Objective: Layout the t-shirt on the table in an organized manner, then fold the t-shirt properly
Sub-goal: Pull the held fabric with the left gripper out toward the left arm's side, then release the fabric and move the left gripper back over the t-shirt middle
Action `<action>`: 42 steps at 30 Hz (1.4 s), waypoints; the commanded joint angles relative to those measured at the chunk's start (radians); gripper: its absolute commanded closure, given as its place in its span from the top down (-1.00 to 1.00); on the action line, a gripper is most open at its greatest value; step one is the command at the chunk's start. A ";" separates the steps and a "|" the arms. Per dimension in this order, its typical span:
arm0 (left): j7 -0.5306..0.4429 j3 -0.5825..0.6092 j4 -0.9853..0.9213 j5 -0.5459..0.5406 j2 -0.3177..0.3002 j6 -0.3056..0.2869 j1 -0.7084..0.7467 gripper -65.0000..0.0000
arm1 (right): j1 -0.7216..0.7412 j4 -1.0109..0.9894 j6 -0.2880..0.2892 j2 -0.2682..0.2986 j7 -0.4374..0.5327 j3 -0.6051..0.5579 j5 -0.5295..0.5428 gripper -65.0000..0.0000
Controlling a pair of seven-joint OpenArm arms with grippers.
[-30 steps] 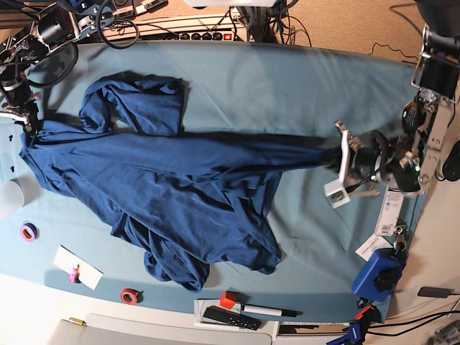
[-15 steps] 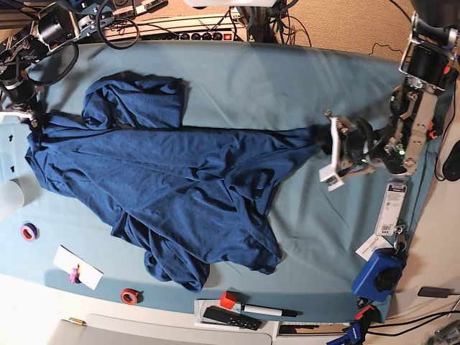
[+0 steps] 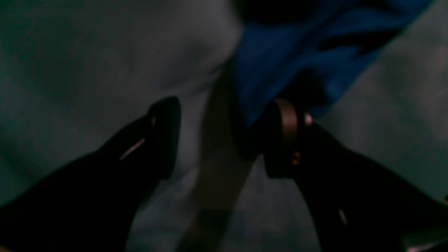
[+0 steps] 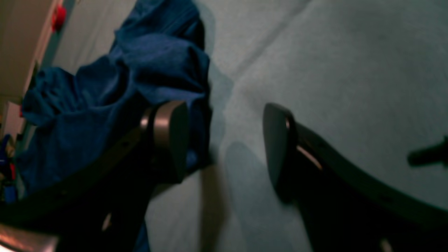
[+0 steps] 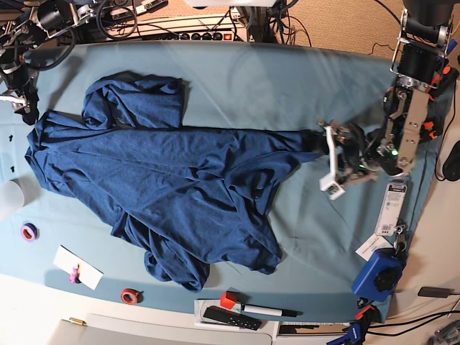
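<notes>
Clutter along the white front edge: black remote (image 5: 230,318), marker (image 5: 267,311), small red block (image 5: 228,300), red tape roll (image 5: 129,295), purple tape roll (image 5: 29,231), white card (image 5: 77,267), blue device (image 5: 379,274) at one corner. Table (image 5: 287,79), covered in wrinkled teal cloth. T-shirt (image 5: 165,194), dark navy, spread across the middle of the table, creased and bunched, one end drawn to a narrow point. Left gripper (image 3: 224,136), at that narrow point, jaws spread; one finger (image 3: 283,133) touches the fabric edge, nothing clamped. Right gripper (image 4: 224,143), at the shirt's opposite end near the table's far corner, jaws spread wide; it hovers just off the bunched fabric, bare cloth between the fingers.
</notes>
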 commanded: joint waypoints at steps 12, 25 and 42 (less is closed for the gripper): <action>0.240 -0.209 0.046 -0.378 -0.092 -0.122 -0.025 0.13 | -0.014 0.014 0.090 0.025 -0.095 0.006 0.207 0.03; 0.148 -0.327 0.046 -0.712 0.024 -0.231 -0.025 0.13 | -0.013 0.014 0.090 0.018 -0.337 -0.042 0.612 0.03; -0.329 0.140 0.045 0.187 0.315 0.072 -0.073 0.10 | 0.116 0.014 0.090 -0.033 -0.330 -0.235 0.606 0.03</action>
